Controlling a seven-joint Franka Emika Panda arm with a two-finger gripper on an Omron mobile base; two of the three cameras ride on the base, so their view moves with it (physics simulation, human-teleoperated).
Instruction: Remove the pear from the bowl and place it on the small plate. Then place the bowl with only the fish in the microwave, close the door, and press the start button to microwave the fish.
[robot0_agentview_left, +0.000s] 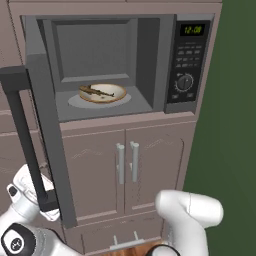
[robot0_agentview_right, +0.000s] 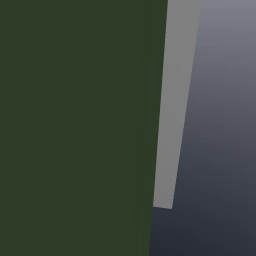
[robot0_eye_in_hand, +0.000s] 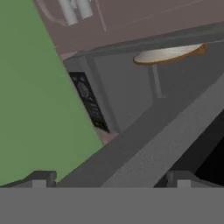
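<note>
Bowl (robot0_agentview_left: 103, 93) with fish (robot0_agentview_left: 96, 91) sits inside the microwave (robot0_agentview_left: 120, 65); door (robot0_agentview_left: 47, 145) stands swung open, rigid and hinged, likely light to push at its outer edge or handle (robot0_agentview_left: 27, 145); pincer (robot0_eye_in_hand: 111, 179) spread wide, empty, beside door edge.

The arm (robot0_agentview_left: 187, 215) was all glossy white, chunky rounded shells like moulded plastic, with dark rings at the joints. One joint cap lower left had a white round face with a little black mark on it. The claw (robot0_eye_in_hand: 111, 180) had two small dark grey blocky fingertips (robot0_eye_in_hand: 41, 178).
</note>
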